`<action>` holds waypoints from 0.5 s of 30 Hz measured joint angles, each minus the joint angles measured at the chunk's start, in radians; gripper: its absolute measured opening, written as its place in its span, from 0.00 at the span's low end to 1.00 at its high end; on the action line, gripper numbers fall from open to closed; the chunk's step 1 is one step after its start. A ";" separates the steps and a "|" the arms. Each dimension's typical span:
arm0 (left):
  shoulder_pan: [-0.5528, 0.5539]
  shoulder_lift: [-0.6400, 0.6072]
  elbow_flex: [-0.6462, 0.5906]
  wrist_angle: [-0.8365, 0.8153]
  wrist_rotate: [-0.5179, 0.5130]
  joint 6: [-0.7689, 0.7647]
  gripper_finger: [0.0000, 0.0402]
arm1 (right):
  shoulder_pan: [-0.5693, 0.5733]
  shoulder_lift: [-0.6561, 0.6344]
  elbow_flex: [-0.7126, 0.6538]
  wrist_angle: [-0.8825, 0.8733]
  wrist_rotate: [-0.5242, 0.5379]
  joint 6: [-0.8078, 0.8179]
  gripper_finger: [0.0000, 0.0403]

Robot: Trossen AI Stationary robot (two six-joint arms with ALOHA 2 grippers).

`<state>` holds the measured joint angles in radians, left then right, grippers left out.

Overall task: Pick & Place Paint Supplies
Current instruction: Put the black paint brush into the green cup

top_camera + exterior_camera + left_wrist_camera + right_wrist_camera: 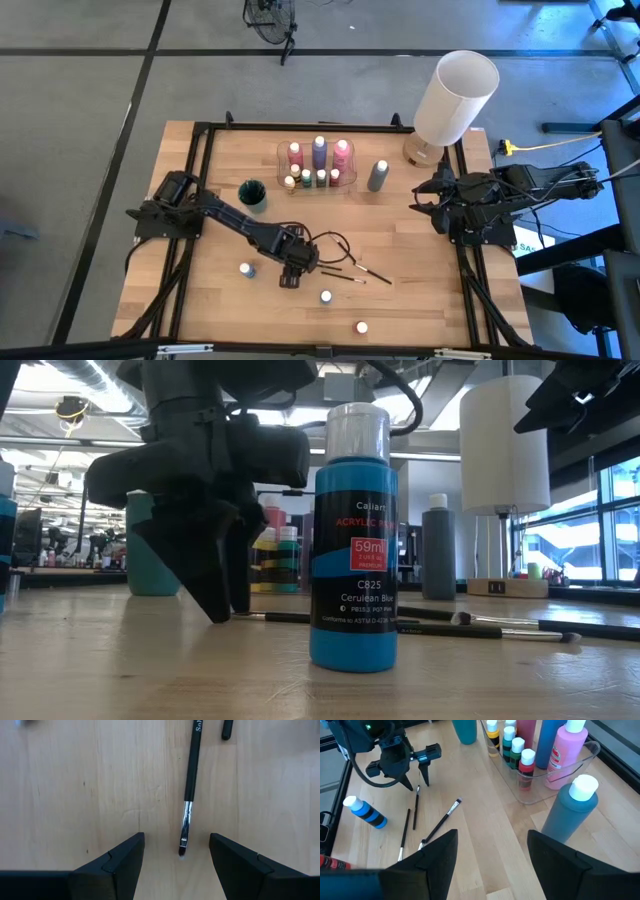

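Observation:
Thin dark-handled paintbrushes point(345, 268) lie flat on the wooden table near its middle. My left gripper point(177, 852) points down over one brush point(190, 775), open. Its fingers stand on either side of the brush's bristle end point(183, 847) without touching it. The right wrist view shows that gripper point(417, 777) above the brushes point(440, 822). Small blue bottles point(246, 269) point(326, 296) stand upright nearby; one point(352, 560) fills the low view. More paint bottles point(318, 160) stand in a clear tray point(350, 183), a grey bottle point(377, 175) beside it. My right gripper point(492, 855) waits open, raised at the table's right edge.
A teal cup point(252, 195) stands left of the tray. The big white lamp point(455, 95) stands at the far right corner. A small bottle point(361, 327) stands near the front edge. A dark cable loops beside my left wrist point(335, 245).

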<state>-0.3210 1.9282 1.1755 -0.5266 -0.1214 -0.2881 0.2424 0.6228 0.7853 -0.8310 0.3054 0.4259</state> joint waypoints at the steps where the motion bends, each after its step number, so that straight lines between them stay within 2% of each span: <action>1: 0.000 0.000 0.000 0.000 0.000 0.002 0.56 | 0.000 0.000 0.000 0.000 0.000 0.000 0.60; 15: 0.003 0.002 0.000 -0.023 0.039 -0.027 0.56 | 0.000 0.000 0.000 -0.001 0.000 0.001 0.60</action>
<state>-0.3183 1.9297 1.1755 -0.5499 -0.0822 -0.3148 0.2425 0.6228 0.7853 -0.8322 0.3049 0.4271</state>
